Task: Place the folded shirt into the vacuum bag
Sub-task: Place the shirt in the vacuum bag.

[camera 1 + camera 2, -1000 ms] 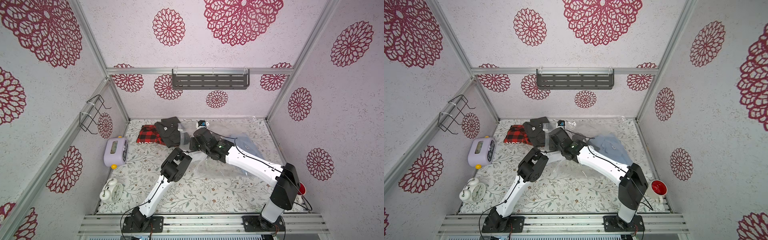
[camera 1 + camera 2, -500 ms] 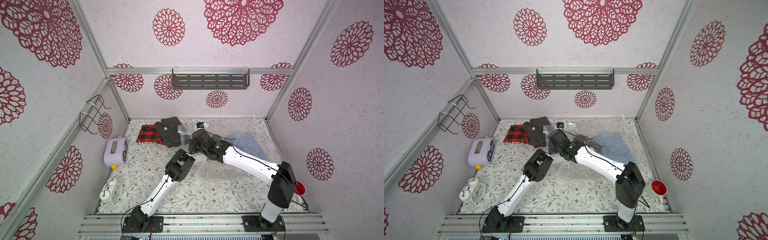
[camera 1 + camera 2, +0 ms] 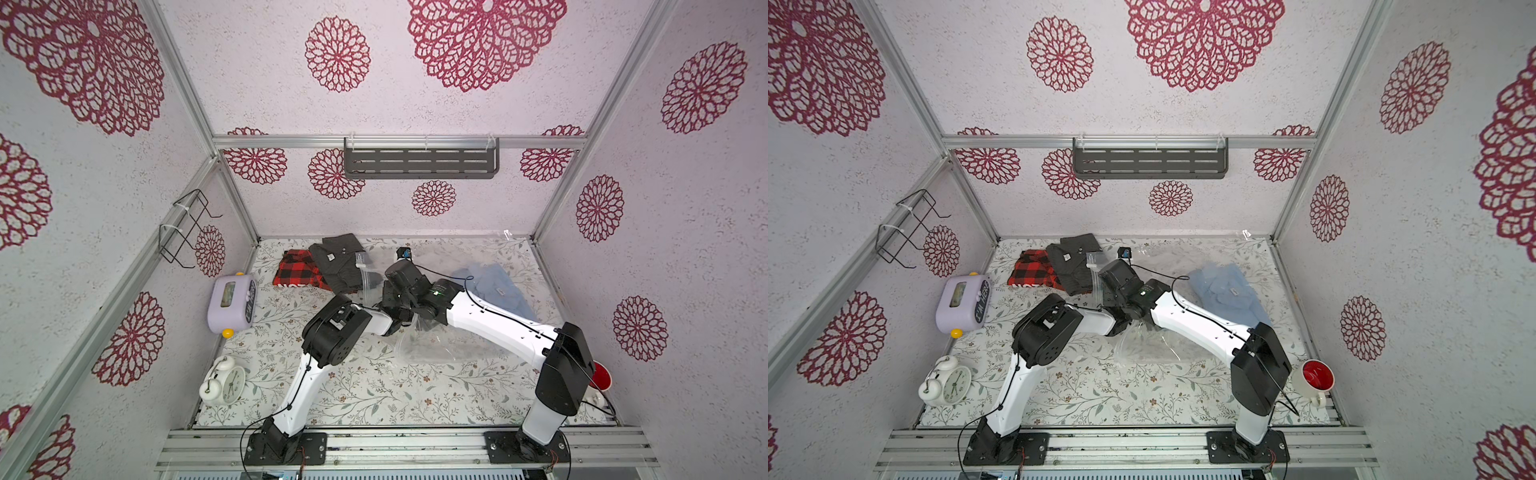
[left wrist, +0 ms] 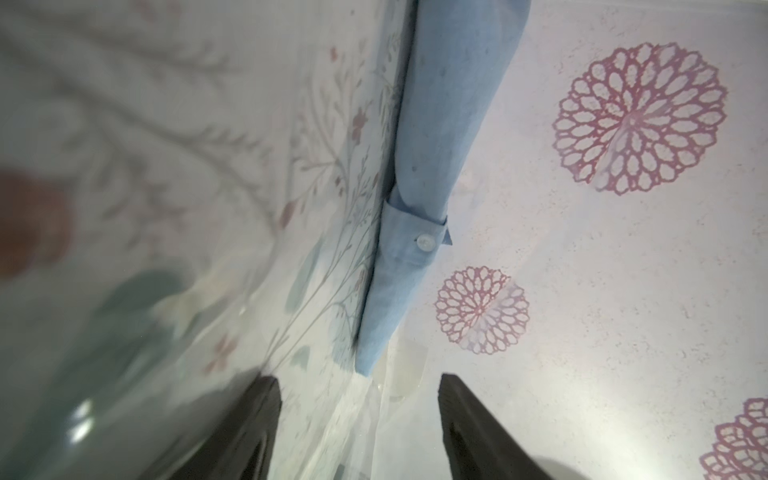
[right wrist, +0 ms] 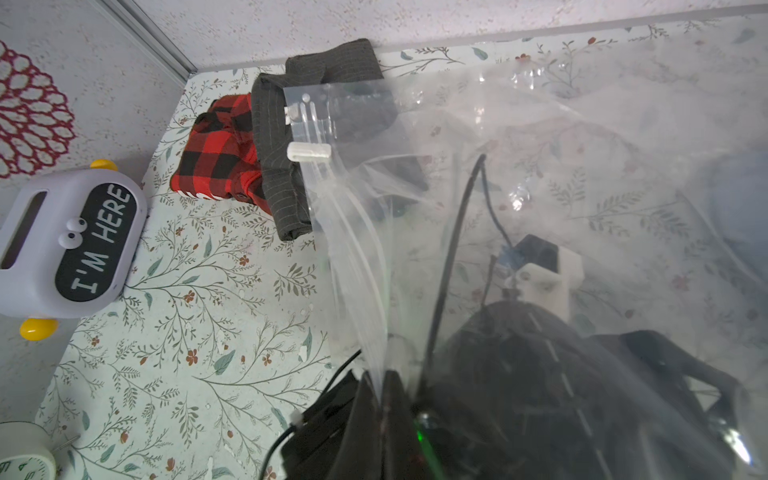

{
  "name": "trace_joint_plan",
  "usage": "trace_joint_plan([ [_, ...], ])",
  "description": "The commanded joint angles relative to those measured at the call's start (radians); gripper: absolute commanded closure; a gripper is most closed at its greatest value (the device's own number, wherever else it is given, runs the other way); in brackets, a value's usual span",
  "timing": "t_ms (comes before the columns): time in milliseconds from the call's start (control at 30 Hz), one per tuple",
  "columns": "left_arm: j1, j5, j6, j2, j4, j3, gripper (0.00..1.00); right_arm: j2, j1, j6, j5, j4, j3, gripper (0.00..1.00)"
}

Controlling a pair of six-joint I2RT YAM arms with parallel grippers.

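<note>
"I'M HERE", wht txt on blk panel, lilac clock [image 5: 70, 241]

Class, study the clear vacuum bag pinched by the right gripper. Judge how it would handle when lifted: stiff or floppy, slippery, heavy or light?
Probably floppy: the vacuum bag sags and creases away from where the right gripper pinches its edge. Likely slippery: the glossy film shows glare spots. Seemingly light: a thin pinch holds a wide sheet up.
</note>
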Motion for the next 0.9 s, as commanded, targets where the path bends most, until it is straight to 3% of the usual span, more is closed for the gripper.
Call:
trace_joint_plan([
  [0, 0.026, -0.01, 0.018, -0.055, 0.061, -0.109, 0.33, -0.026, -0.031, -0.021, 0.064, -0.048, -0.02, 1.0],
  [200, 0.049, -0.034, 0.08, -0.15, 0.037, -0.259, 0.31, -0.029, -0.041, -0.031, 0.035, -0.026, -0.023, 1.0],
  [400, 0.079, -0.039, 0.136, -0.115, -0.027, -0.272, 0.3, -0.079, -0.041, -0.051, -0.102, 0.091, -0.049, 1.0],
  [600, 0.083, -0.049, 0.152, -0.152, 0.0, -0.329, 0.32, -0.09, -0.055, -0.05, 0.005, 0.011, -0.039, 1.0],
  [867, 0.095, -0.08, 0.261, -0.379, -0.12, -0.469, 0.31, -0.099, -0.072, -0.067, 0.093, -0.052, -0.042, 1.0],
])
